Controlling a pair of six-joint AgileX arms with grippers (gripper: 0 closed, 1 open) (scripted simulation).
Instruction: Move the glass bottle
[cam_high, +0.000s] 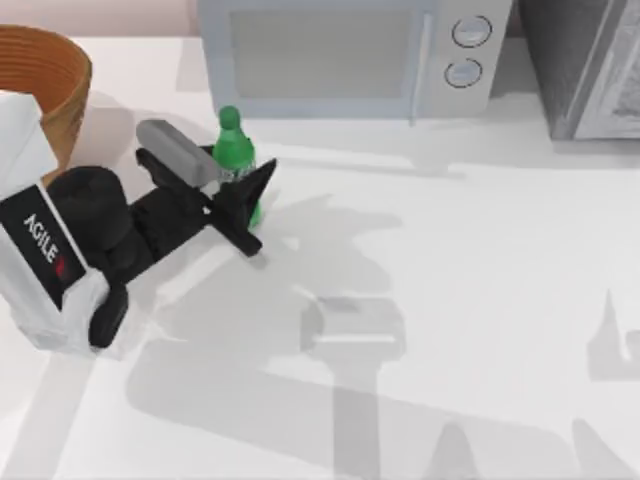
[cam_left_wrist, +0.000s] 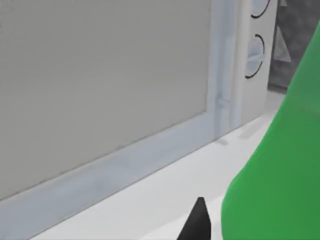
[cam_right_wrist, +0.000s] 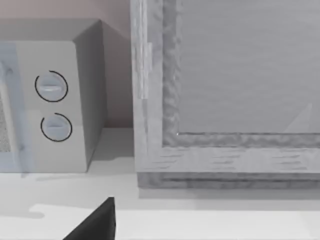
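The glass bottle (cam_high: 233, 152) is small, bright green and translucent, with a green cap and a white-and-green label band. It stands upright at the back left of the table, just in front of the microwave. My left gripper (cam_high: 228, 188) reaches in from the left and is shut on the bottle's lower body, one finger on each side. In the left wrist view the bottle's green body (cam_left_wrist: 280, 170) looms close beside a black fingertip (cam_left_wrist: 199, 222). A dark edge of my right gripper (cam_right_wrist: 95, 227) shows low in the right wrist view, facing the back of the table.
A white microwave (cam_high: 340, 55) with two round knobs stands at the back, close behind the bottle. A brown wooden basket (cam_high: 50, 75) sits at the back left. A grey cabinet (cam_high: 590, 65) stands at the back right. White tabletop (cam_high: 450, 300) stretches to the right and front.
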